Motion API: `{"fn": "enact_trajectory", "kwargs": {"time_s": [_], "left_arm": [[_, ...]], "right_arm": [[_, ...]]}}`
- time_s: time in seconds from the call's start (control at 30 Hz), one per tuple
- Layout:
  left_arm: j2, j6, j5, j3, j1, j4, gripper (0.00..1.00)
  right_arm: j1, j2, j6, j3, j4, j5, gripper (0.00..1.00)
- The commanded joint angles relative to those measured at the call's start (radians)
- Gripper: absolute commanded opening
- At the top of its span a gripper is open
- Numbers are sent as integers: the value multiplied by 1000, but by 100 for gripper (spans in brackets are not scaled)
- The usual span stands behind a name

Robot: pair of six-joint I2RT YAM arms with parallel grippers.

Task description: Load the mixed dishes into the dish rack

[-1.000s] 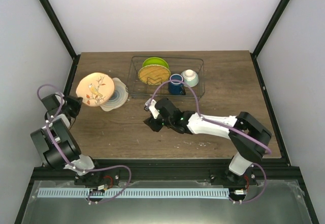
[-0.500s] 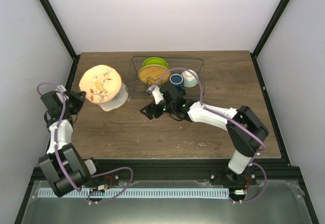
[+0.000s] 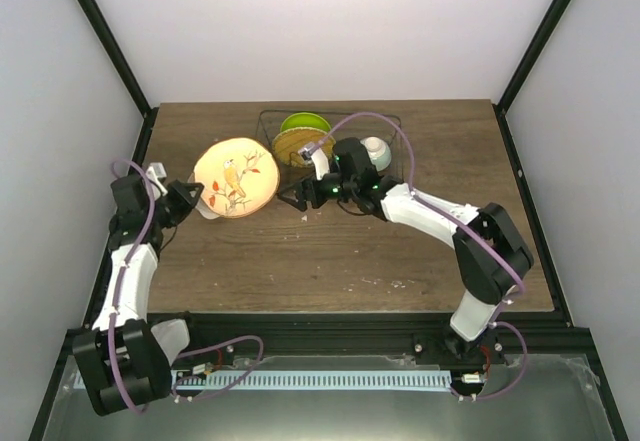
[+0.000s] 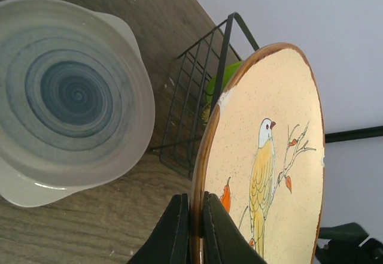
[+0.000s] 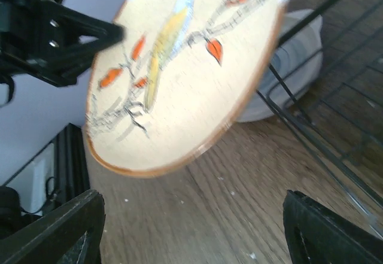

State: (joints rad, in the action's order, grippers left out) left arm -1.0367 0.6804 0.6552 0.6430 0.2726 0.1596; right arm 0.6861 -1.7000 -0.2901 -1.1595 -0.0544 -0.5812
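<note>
My left end effector (image 4: 194, 231) is clamped on the lower rim of the beige bird-patterned plate (image 3: 236, 176), one finger on the painted face and one on the back. The plate is held slightly tilted, clear of the bench (image 3: 330, 251). Its painted side faces up and toward my right arm. From the top view the plate sits to the right of that end effector, between it and the dish rack (image 3: 392, 183), with its far edge just beside the rack's left wall.

My right end effector (image 3: 298, 198) is open, fingers spread wide with nothing between them. It hovers well above the bench at the rack's near-left corner, pointing at the plate. In its wrist view the plate fills the space ahead of and above the fingers, close but not between them; I cannot tell whether anything touches.

Behind the plate, the pale blue-ringed dish (image 4: 72, 96) lies flat on the bench, left of the rack.

Inside the rack, the lime-green plate (image 3: 306, 122) and the tan woven-look plate (image 3: 291, 147) stand on edge at the left end, the tan one nearer me. The pale mint bowl (image 3: 376, 150) sits at the right end, partly hidden by my right arm.
</note>
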Motion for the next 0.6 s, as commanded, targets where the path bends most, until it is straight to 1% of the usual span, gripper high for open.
{"fn": "enact_trajectory", "kwargs": {"time_s": [0.0,0.1,0.27,0.43,0.57], "left_arm": [[50,-8,22,3,-32,-47,0],[48,-16,20,-11,-63,-50,0],[47,4,-4,-34,-138,-83,0],[48,14,-28,-33,-201,-91,0],[53,10,-37,-30,-204,-83,0]], "right_arm": [[-19,-21,-26,-59,-31,-92,82],[-26,-41,-46,-78,-51,-121,82],[-27,-111,-61,-134,-30,-146,80],[-27,-138,-51,-155,-18,-118,79],[-28,-129,-23,-160,23,-65,79]]}}
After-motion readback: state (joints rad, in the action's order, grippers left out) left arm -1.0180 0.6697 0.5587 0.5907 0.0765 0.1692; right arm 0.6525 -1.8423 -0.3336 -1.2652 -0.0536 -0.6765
